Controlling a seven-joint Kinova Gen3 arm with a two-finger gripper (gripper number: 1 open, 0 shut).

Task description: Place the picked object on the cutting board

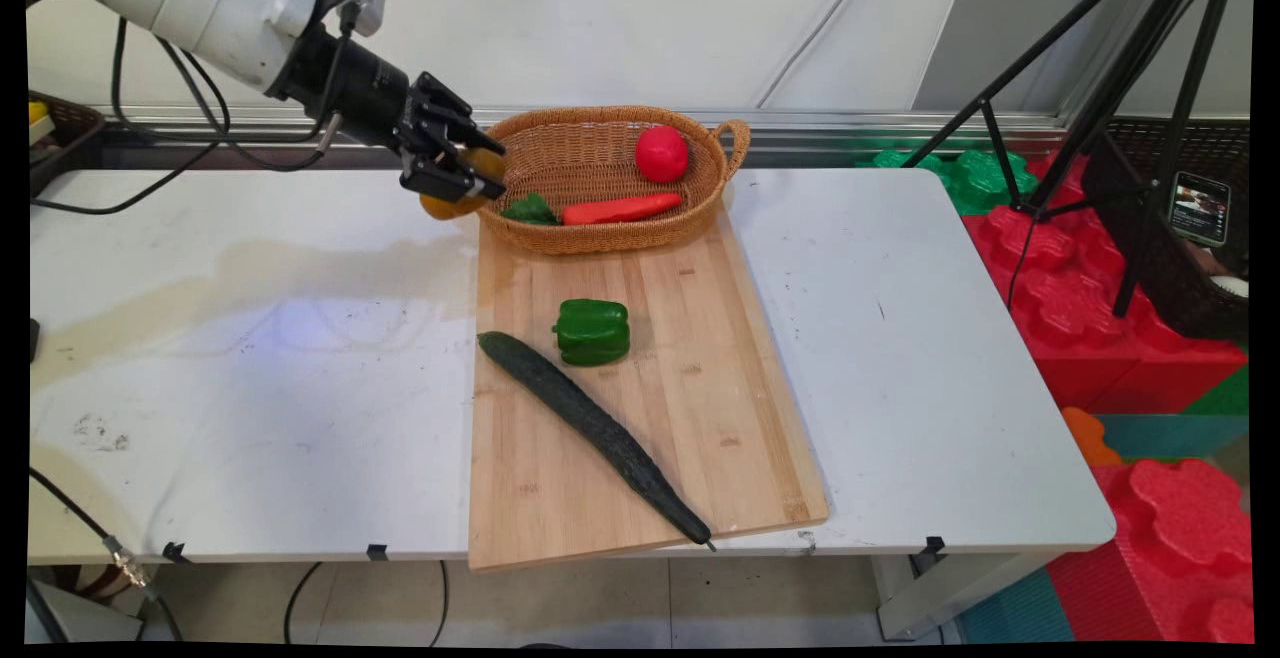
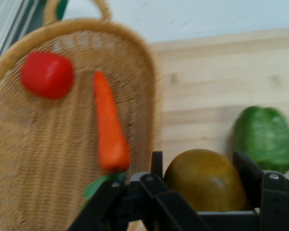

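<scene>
Tool [image 1: 462, 181]: closed on a brownish-yellow rounded fruit [image 2: 205, 180], possibly a potato or mango; the kind cannot be told. The fruit is held clear of the bench [image 1: 250, 358], just at the left rim of the wicker basket [image 1: 600, 238], not inside it.

Wicker basket: set on the far end of the wooden cutting board [image 1: 690, 418]. Contents: one red tomato [image 1: 661, 153], one carrot [image 1: 620, 208] with green top.

Cutting board, outside the basket: one green bell pepper [image 1: 592, 331]; one long cucumber [image 1: 595, 425] laid diagonally, just beside the pepper.

Tally: two items are lodged in the basket, one is carried at its edge, two are left on the board.
</scene>
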